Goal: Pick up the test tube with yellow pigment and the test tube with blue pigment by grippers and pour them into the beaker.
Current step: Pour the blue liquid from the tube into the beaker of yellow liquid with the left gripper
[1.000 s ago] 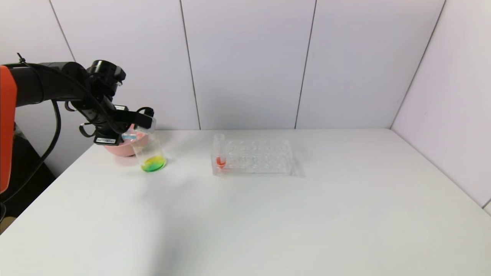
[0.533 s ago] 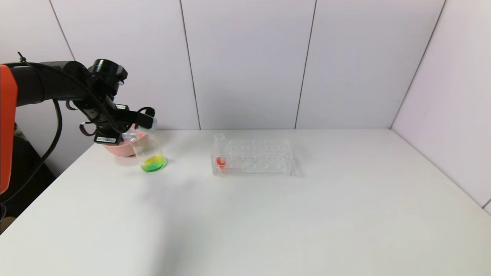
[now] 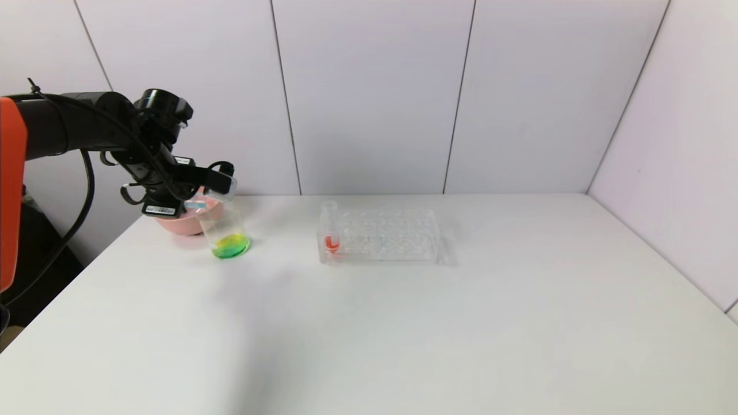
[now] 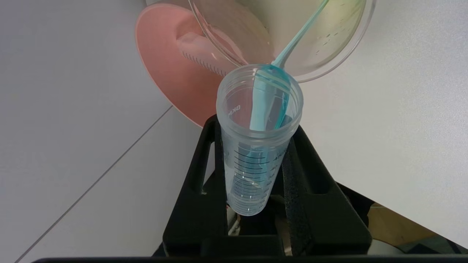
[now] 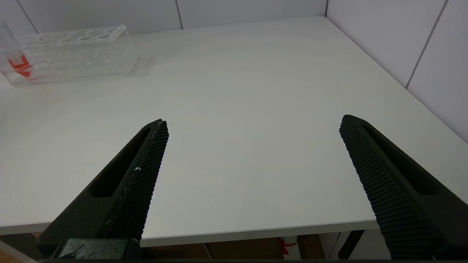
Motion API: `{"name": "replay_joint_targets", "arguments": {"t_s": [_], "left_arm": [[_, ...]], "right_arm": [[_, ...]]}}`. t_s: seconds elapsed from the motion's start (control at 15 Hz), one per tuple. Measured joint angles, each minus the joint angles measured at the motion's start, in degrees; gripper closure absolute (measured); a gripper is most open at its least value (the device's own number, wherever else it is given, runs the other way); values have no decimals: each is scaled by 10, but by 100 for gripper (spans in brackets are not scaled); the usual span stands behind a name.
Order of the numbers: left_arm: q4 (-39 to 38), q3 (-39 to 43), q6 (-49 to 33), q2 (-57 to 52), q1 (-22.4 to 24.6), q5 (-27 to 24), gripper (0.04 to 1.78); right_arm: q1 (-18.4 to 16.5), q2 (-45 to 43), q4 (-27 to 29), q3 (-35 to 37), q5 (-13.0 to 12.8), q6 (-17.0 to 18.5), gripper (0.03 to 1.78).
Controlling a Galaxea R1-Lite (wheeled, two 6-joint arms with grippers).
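Note:
My left gripper (image 3: 222, 178) is shut on the blue test tube (image 4: 257, 146), a clear graduated tube. It holds the tube tipped over the beaker (image 3: 226, 230) at the table's far left. In the left wrist view a thin blue stream runs from the tube's mouth into the beaker (image 4: 329, 54). The beaker holds yellow-green liquid. A clear graduated tube (image 4: 204, 54) lies in the pink bowl; no yellow shows in it. My right gripper (image 5: 254, 124) is open and empty above the table's front edge, out of the head view.
The pink bowl (image 3: 176, 223) stands just behind the beaker, by the wall. A clear many-holed rack (image 3: 383, 236) sits mid-table with a red-liquid tube (image 3: 330, 230) at its left end. The rack also shows in the right wrist view (image 5: 73, 51).
My left gripper has stayed in place with the blue tube, still over the beaker. Nothing has moved.

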Motion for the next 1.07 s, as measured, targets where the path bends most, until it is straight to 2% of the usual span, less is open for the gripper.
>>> {"name": "replay_joint_targets", "arguments": {"t_s": [0.4,0.6,1.07], "left_arm": [[-5,0,8,-2,-4,12,137],[-8,0,19,-4,-13,40,137],[-13,0,21,-5,-20,46,137]], "right_arm": [[0,0,0,0,0,0,10],[0,0,0,0,0,0,10],[0,0,0,0,0,0,10]]}}
